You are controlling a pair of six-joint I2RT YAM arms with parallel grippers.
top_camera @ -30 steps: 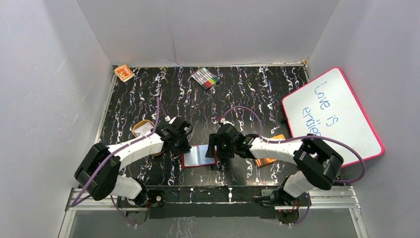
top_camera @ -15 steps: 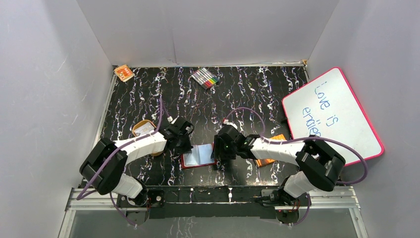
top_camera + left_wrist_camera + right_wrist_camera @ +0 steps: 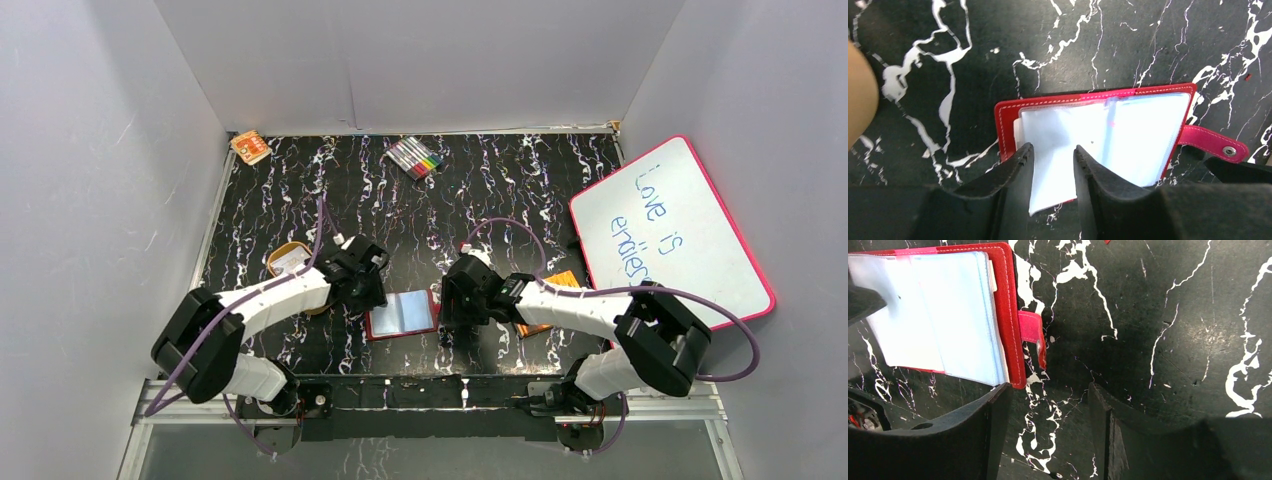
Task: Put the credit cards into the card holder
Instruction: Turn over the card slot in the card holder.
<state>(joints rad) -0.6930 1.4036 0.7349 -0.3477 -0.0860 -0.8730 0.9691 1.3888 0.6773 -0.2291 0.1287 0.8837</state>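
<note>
Both sets flank the open red card holder (image 3: 401, 314) on the bench (image 3: 480, 190): my left fingers (image 3: 1013, 175) narrowly apart over its clear sleeves (image 3: 1063, 130), my right fingers (image 3: 988, 420) wide apart, empty, beside its snap tab (image 3: 1030, 330).

Robot lab test cell. Plain grey walls (image 3: 400, 60) box in a black marbled table (image 3: 500, 190) on three sides. Left arm (image 3: 270, 298) and right arm (image 3: 570, 305) bolted to aluminium rail (image 3: 690, 400) at near edge; purple cables (image 3: 720, 335) exposed. Whiteboard (image 3: 690, 240) propped at right.
</note>
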